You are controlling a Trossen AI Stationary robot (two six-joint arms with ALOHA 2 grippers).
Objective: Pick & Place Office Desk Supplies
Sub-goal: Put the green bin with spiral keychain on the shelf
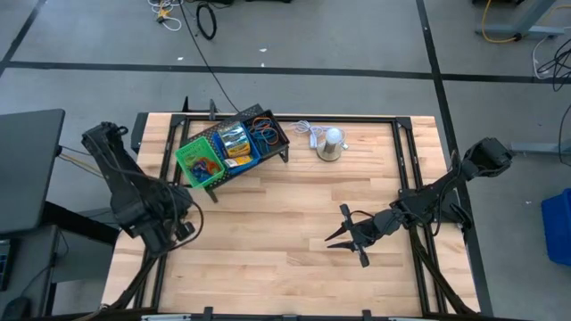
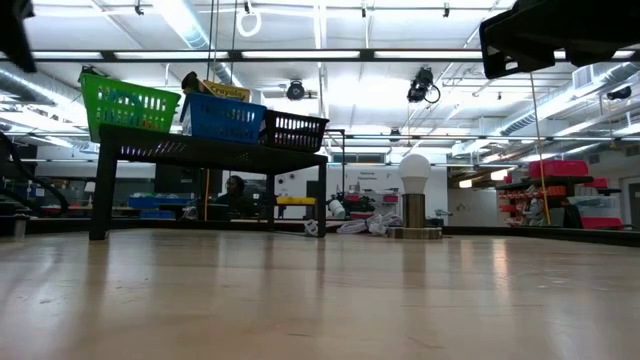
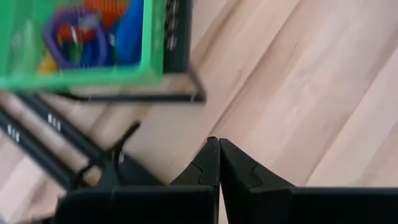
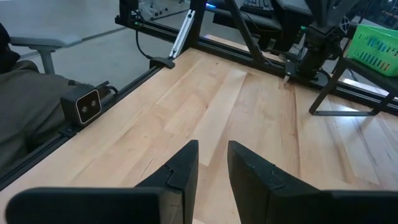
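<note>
A green tray (image 1: 198,160), a blue tray (image 1: 234,145) and a black mesh tray (image 1: 266,129) stand side by side on a black mesh rack (image 2: 200,150) at the table's far left. Coloured elastic loops (image 3: 81,37) lie in the green tray, and more loops (image 1: 264,131) lie in the black mesh tray. A crayon box (image 2: 225,91) sticks up out of the blue tray. My left gripper (image 3: 219,149) is shut and holds nothing; it hangs over bare wood near the rack's near-left leg (image 1: 185,228). My right gripper (image 1: 342,234) hangs open over the table's right half, with nothing between its fingers (image 4: 212,155).
A lamp with a white bulb, a metal base and a white cord stands right of the rack, near the far edge. Black frame rails (image 1: 406,178) run along the table's sides. A small camera (image 4: 87,106) sits at the near edge. Bare wood lies between the two grippers.
</note>
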